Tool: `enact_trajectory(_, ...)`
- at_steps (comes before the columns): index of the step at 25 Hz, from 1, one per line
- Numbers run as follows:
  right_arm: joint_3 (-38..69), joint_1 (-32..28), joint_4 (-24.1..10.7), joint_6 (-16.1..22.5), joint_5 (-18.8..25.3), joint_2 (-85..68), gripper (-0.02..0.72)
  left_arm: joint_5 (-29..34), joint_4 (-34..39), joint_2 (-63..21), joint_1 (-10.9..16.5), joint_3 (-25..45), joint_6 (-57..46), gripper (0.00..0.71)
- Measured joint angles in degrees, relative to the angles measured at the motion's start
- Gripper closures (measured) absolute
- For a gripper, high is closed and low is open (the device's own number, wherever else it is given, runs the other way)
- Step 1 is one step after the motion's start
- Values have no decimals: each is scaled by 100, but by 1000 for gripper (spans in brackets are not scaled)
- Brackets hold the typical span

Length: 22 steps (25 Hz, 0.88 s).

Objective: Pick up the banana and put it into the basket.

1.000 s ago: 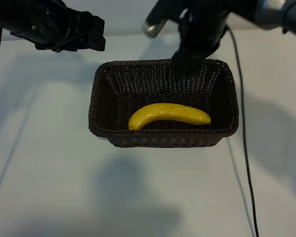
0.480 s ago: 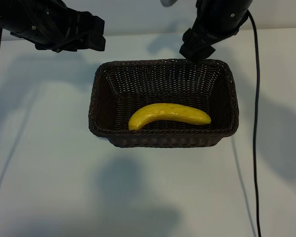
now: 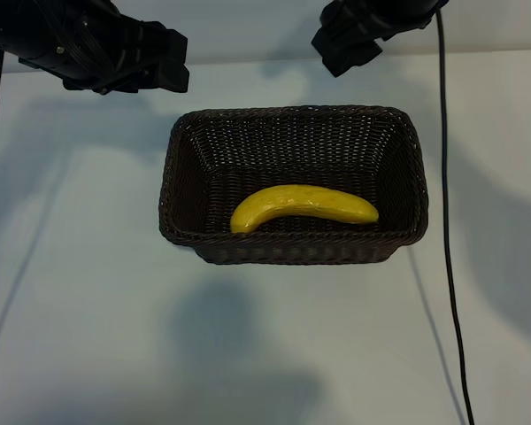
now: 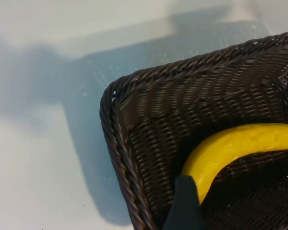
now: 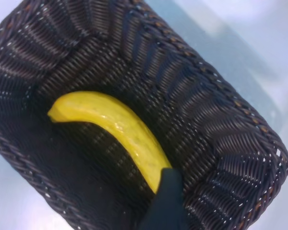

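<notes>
The pale table (image 3: pixel 88 310) is seen bare on every side of the basket (image 3: pixel 181 177), with broad open room in front and to both sides. The basket stands mid-table, its rim unobstructed from above. Two black cables (image 3: pixel 446 221) hang at the outer sides. The left claw (image 3: pixel 164 66) is held above the table beyond the basket's far left corner, jaws spread wide and empty. The right claw (image 3: pixel 341 44) is held high above the far rim, likewise wide and empty. The banana (image 3: pixel 303 205) lies inside the basket, along its near wall.
</notes>
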Motion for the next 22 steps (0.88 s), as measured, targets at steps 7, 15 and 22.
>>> enact_trajectory(7,0,0,0,201,0,0,92,5,0,0,0,0,0,122)
enact_trajectory(15,0,0,0,235,0,0,100,15,0,0,0,0,0,122)
enact_trajectory(22,0,0,-63,235,0,0,101,3,0,0,0,0,0,122)
